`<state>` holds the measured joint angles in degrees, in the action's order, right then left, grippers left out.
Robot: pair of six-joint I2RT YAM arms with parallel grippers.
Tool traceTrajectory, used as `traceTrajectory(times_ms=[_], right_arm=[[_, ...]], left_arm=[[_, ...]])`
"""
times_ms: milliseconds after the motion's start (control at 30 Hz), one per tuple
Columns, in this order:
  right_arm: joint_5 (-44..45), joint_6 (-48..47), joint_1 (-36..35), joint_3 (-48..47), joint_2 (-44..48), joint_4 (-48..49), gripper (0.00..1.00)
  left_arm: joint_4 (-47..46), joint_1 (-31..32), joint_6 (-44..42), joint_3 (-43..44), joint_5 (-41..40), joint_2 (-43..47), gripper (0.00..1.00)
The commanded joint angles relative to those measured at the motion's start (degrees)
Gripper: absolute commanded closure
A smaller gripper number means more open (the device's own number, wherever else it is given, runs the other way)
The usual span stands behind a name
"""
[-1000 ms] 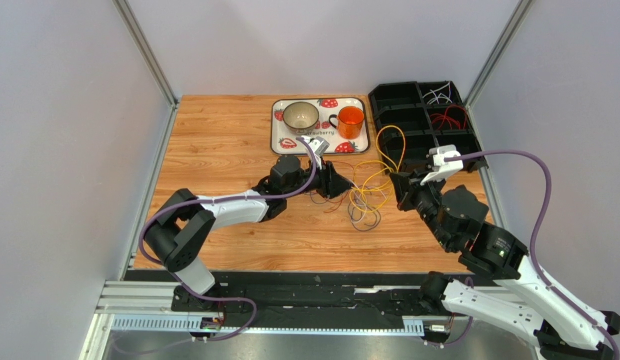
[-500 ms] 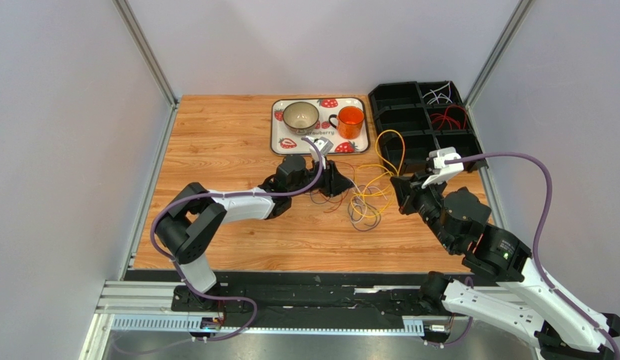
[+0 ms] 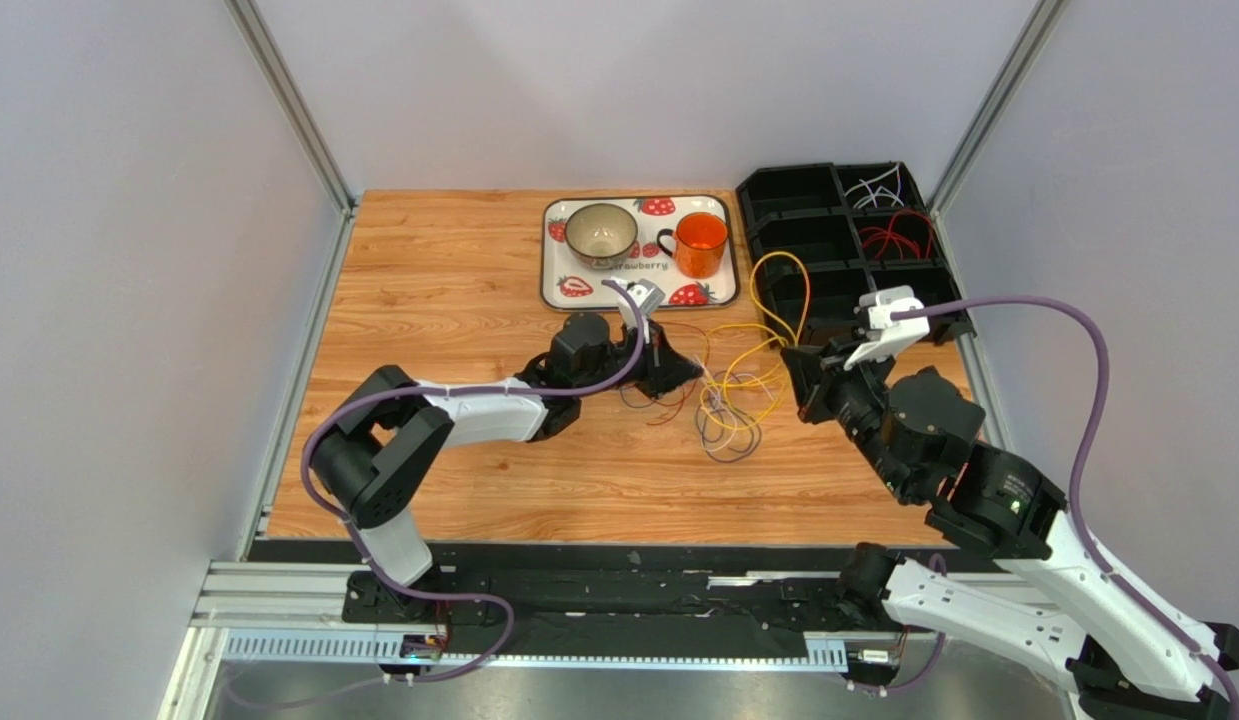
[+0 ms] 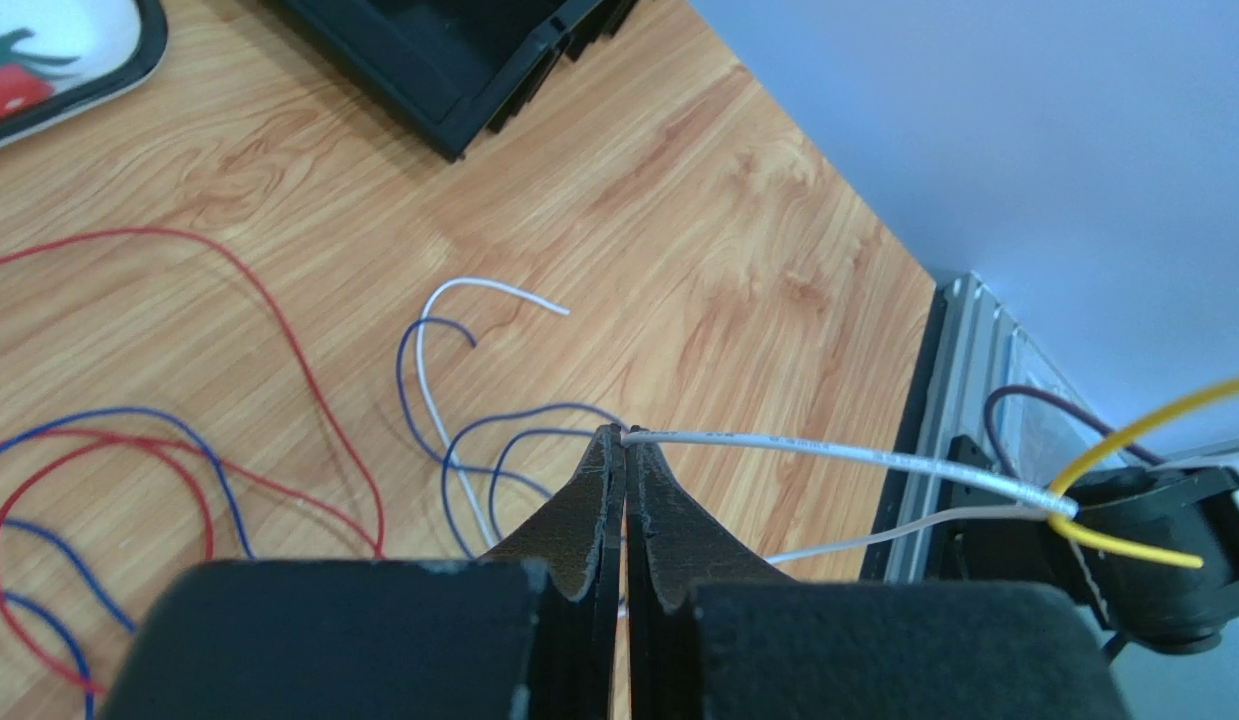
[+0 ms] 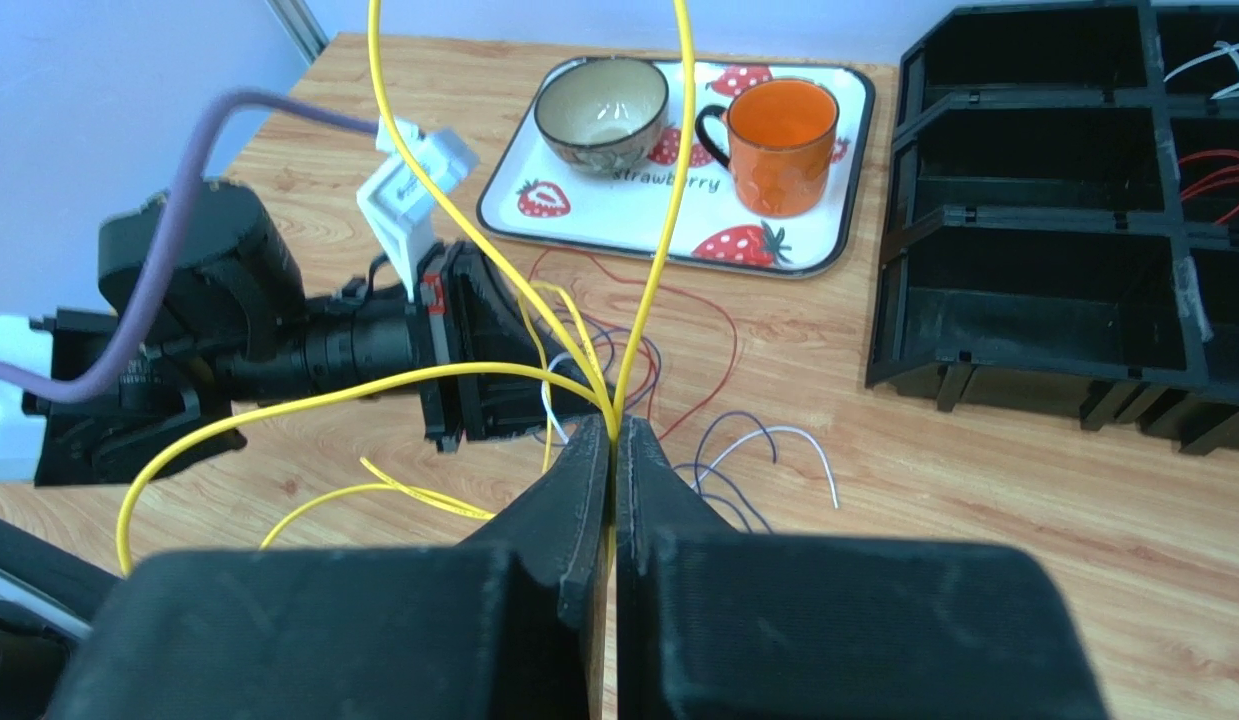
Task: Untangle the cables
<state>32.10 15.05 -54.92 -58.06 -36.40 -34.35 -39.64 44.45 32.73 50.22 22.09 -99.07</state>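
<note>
In the top view, the cables (image 3: pixel 730 402) are seen heaped at the centre of the desk (image 3: pixel 430 270). The tangle is stretched along a 9-to-3 line between the left gripper (image 3: pixel 673 365) and the right gripper (image 3: pixel 798 368). One yellow loop is raised toward 1 o'clock, against the left edge of the bin (image 3: pixel 798 192). The tray (image 3: pixel 640 273) lies at 11 o'clock from the heap.

In the left wrist view, the jaws are pressed together on a white cable (image 4: pixel 821 452). It is led toward 3 o'clock, as far as a yellow cable. Red and blue loops are spread flat on the desk at 9 o'clock.

In the right wrist view, the jaws are closed on yellow cables (image 5: pixel 663 225). Two strands are led up toward 12 o'clock and others are swept out toward 8 o'clock. The left gripper is seen at 10 o'clock.
</note>
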Motion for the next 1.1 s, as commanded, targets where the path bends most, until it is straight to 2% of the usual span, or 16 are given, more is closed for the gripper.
traceTrajectory(times_ms=[0,233,333,600,767,833,867,900,1067], right_arm=[[2.61,-2.65,0.16,-8.28,-1.38,0.77,1.0],[5.43,-9.41,0.16,-23.21,-3.59,0.77,1.0],[6.48,-10.91,0.16,-25.6,-3.24,2.09,1.0],[11.58,-13.03,0.16,-22.19,-6.22,3.32,1.0],[18.61,-13.38,1.03,-20.6,-15.68,3.15,1.0],[16.26,-8.39,5.33,-23.57,-19.3,-2.27,1.0],[10.76,-5.58,7.69,-25.24,-23.58,-7.7,1.0],[7.05,-3.73,13.2,-26.65,-25.28,-9.93,1.0],[-7.53,4.37,27.12,-29.3,-31.53,-14.16,1.0]], left_arm=[[-0.08,-1.99,-2.59,-5.64,-1.35,4.32,1.0],[-9.04,-13.23,4.34,-17.86,1.64,4.15,1.0],[-13.18,-14.47,6.11,-18.66,3.31,3.01,1.0],[-13.98,-14.48,6.91,-18.05,4.11,0.89,1.0],[-9.5,-14.48,6.82,-16.82,1.47,0.81,1.0],[-8.1,-14.48,6.73,-16.47,0.68,0.98,1.0],[-7.04,-14.48,6.65,-16.38,0.07,1.24,1.0],[-6.77,-14.39,6.56,-16.38,-0.29,1.51,1.0],[-2.21,-13.16,4.89,-16.21,-4.84,3.87,1.0]])
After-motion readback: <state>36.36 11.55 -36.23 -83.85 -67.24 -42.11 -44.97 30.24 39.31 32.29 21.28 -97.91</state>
